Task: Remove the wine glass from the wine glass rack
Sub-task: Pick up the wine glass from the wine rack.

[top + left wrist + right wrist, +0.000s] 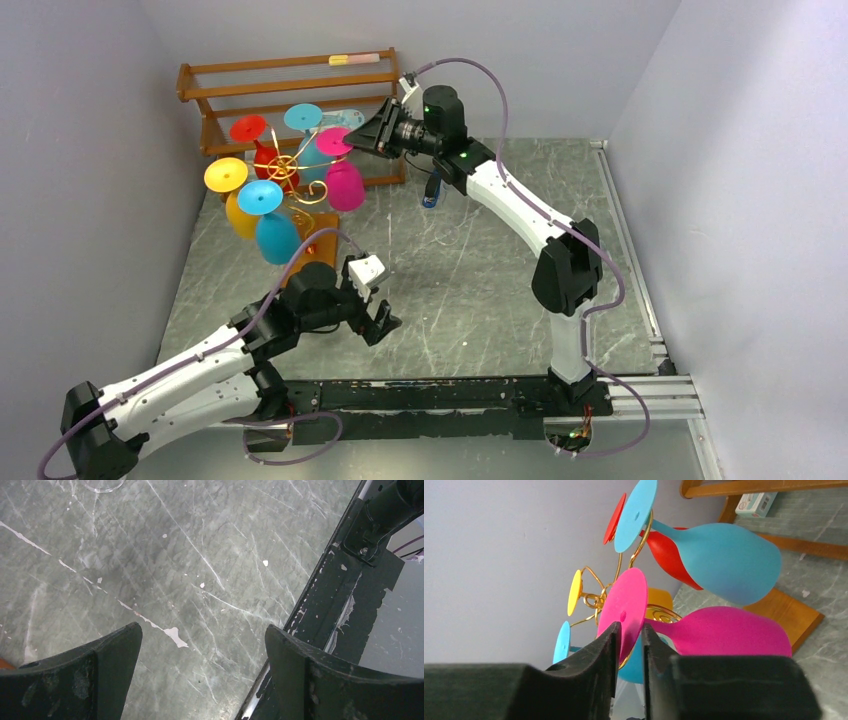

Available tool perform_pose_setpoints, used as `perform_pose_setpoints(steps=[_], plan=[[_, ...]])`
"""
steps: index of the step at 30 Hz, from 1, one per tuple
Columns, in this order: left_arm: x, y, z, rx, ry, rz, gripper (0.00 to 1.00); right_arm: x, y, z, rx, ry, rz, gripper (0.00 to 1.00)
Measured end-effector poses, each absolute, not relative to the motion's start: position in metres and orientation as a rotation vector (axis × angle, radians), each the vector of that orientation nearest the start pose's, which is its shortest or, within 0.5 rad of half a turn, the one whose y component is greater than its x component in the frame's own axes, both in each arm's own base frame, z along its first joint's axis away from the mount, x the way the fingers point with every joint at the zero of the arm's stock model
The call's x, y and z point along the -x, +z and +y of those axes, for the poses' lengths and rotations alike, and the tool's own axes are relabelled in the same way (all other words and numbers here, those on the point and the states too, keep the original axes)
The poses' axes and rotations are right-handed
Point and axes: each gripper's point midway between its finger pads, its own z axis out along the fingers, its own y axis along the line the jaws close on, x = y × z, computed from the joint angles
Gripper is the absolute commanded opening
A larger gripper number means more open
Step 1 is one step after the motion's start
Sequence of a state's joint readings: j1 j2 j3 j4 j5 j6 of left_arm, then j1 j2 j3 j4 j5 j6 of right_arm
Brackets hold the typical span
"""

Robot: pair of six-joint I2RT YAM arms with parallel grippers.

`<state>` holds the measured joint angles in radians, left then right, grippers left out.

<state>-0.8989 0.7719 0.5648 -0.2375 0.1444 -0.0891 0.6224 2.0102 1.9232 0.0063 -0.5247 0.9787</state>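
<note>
The wine glass rack (290, 172) is a gold wire tree on an orange-brown base (320, 248), standing at the back left with several coloured glasses hung upside down. A pink wine glass (345, 186) hangs on its right side. My right gripper (352, 140) reaches in from the right, closing on that glass's round foot. In the right wrist view the pink foot (624, 602) slants across the narrow gap of the right gripper (629, 627) and touches both fingers, with the bowl (729, 630) to the right and the rack (591, 600) behind. My left gripper (385, 325) (202, 630) hangs open over bare table.
A brown slatted wooden shelf (290, 78) stands against the back wall behind the rack, with a small box (756, 502) on it. A blue glass (724, 562) and a red one (669, 555) hang just above the pink one. A small blue object (430, 195) lies under the right arm.
</note>
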Motion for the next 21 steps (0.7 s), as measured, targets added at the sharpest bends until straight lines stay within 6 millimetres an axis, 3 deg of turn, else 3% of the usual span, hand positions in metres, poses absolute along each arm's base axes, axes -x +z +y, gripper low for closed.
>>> perform_pose_setpoints(steps=[6,12,21], plan=[[-0.157,0.164,-0.243,-0.915,-0.76,1.88,0.97,-0.411,0.358,0.437,0.12,1.584,1.917,0.13],[-0.157,0.169,-0.242,-0.906,-0.763,1.861,0.97,-0.411,0.361,0.437,0.107,1.61,1.907,0.0],[-0.161,0.179,-0.236,-0.866,-0.731,1.842,0.97,-0.409,0.357,0.438,0.049,1.703,1.904,0.0]])
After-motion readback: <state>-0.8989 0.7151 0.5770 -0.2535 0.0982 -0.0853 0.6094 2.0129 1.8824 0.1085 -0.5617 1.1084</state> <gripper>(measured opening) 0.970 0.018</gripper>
